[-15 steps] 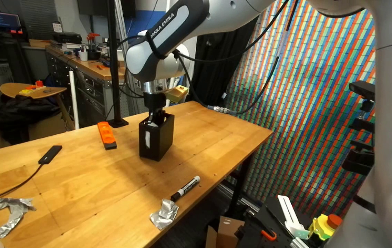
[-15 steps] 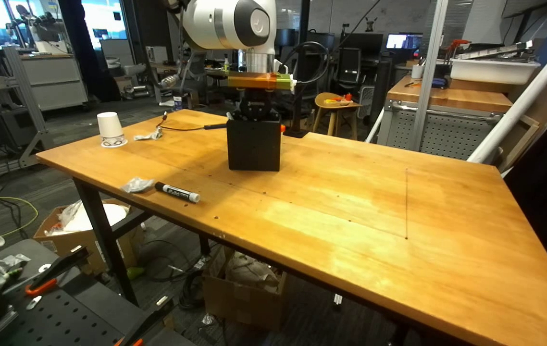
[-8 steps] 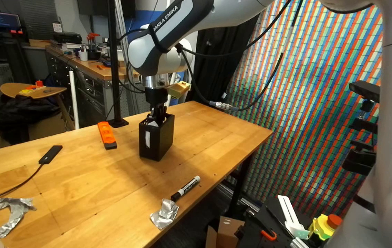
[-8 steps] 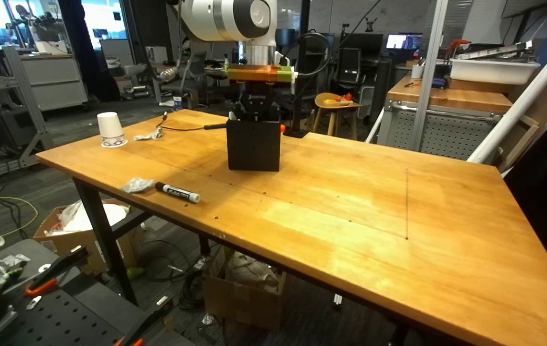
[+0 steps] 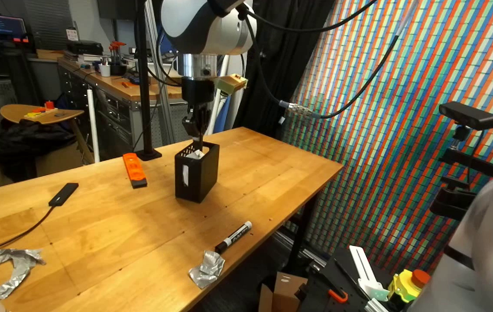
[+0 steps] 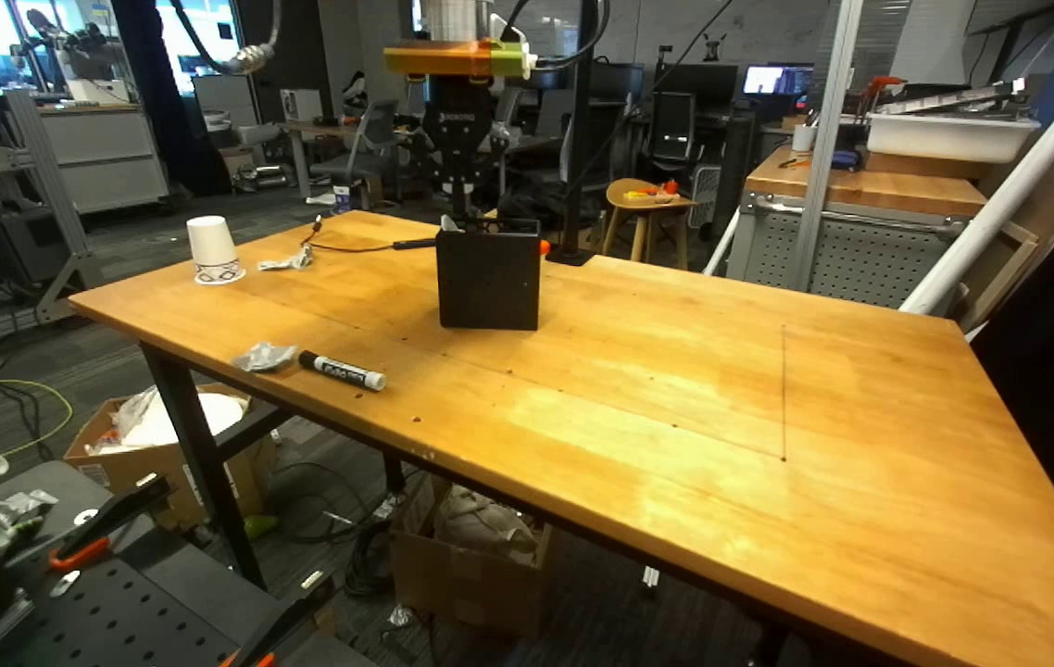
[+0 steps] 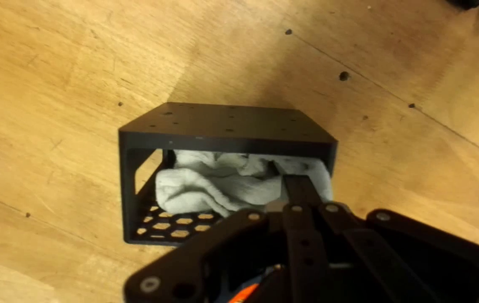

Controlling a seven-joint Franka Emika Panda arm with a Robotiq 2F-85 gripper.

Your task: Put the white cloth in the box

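The black open-topped box (image 5: 207,175) stands on the wooden table; it also shows in the other views (image 6: 488,283) (image 7: 229,126). The white cloth (image 7: 222,189) lies crumpled inside the box in the wrist view. In an exterior view, part of the cloth (image 5: 193,154) shows at the opening, and white shows through the slot in the box's end. A small white bit (image 6: 447,223) peeks over the rim in an exterior view. My gripper (image 5: 198,145) points down, its fingers together, at the box's opening by the cloth (image 7: 302,185). I see no cloth pinched between the fingertips.
A black marker (image 5: 233,237) and crumpled foil (image 5: 207,269) lie near the table edge. An orange level (image 5: 134,170) lies beside a black post (image 5: 143,86). A black device with cable (image 5: 63,194), more foil (image 5: 17,268) and a white cup (image 6: 212,248) lie farther off.
My gripper has risen from low in the box to its opening, slowly at first and then more. The cloth stays in the box and shows more plainly. The box has not moved.
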